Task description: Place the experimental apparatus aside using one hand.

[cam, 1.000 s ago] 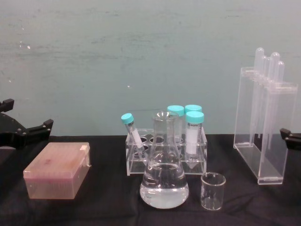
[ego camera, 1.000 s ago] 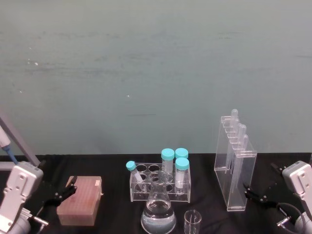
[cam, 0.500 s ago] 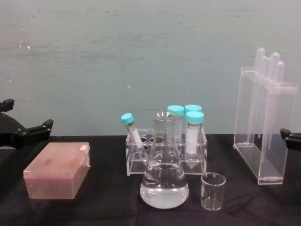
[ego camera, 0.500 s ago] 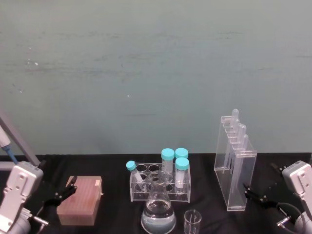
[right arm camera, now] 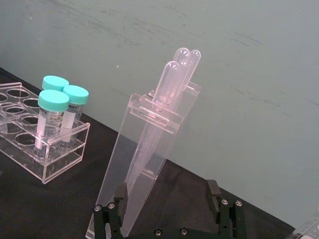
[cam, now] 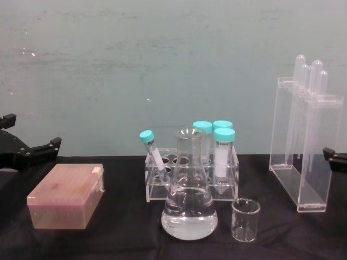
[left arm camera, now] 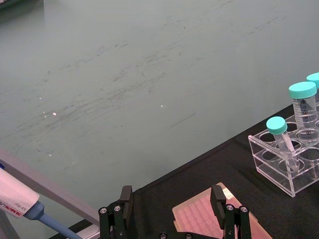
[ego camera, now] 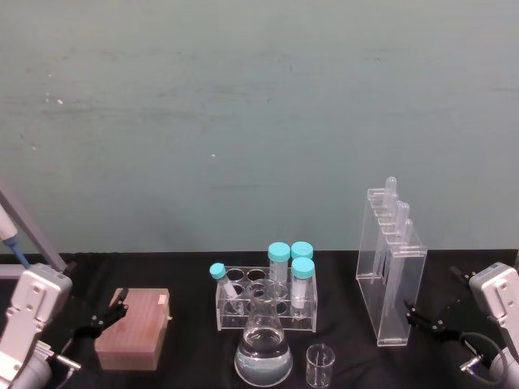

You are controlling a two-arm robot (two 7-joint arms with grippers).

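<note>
The tall acrylic stand [ego camera: 392, 279] [cam: 306, 149] [right arm camera: 149, 149] with long round-ended tubes is upright at the right of the black table. The conical flask [ego camera: 263, 352] [cam: 189, 208], holding clear liquid, sits front centre. The small beaker [ego camera: 320, 366] [cam: 245, 219] stands just right of the flask. My right gripper [ego camera: 434, 296] [right arm camera: 166, 191] is open and low, just right of the stand and apart from it. One of its fingers [cam: 332, 157] shows at the chest view's right edge. My left gripper [ego camera: 101, 318] [left arm camera: 171, 199] [cam: 33, 130] is open at the far left, by the pink box.
A clear rack [ego camera: 263, 301] [cam: 192, 176] [right arm camera: 35, 142] [left arm camera: 286, 159] with teal-capped tubes stands behind the flask. A pink tip box [ego camera: 132, 328] [cam: 66, 196] [left arm camera: 199, 221] lies at the left. A pipette [left arm camera: 20, 199] leans at the far left. A teal wall backs the table.
The labware and both arms stand as before. Only the head view's framing has shifted slightly.
</note>
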